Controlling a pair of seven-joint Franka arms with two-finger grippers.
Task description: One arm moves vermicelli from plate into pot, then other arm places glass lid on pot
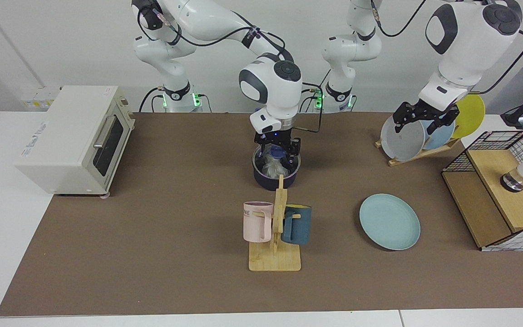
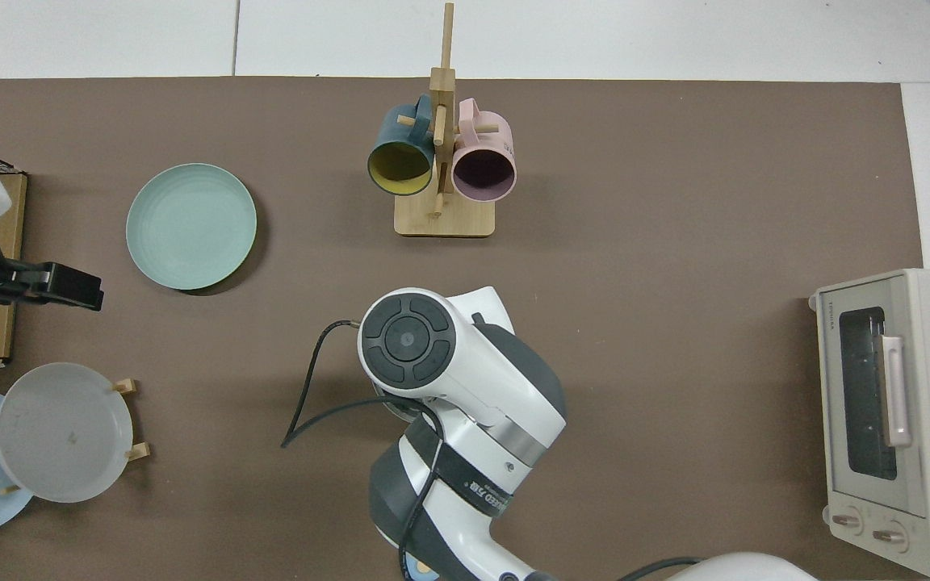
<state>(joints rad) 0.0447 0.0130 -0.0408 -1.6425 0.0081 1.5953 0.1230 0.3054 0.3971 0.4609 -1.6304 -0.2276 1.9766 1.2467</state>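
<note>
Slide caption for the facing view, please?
Right gripper above lidded pot holding vermicelli; left gripper waits by plate rack.

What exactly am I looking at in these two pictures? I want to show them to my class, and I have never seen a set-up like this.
These are two white robot arms at a table covered with a brown mat. One picture looks across the table at them; the other looks straight down.

The right gripper hangs just above the dark pot, with the blue knob of the glass lid right beneath it. The lid lies on the pot, and whitish vermicelli shows through it. From above, that arm hides the pot.

The left gripper waits open by a wooden rack of upright plates.

The teal plate lies flat and bare. Also on the mat: a wooden mug stand with a pink and a teal mug, a toaster oven, and a wire-and-wood shelf.
</note>
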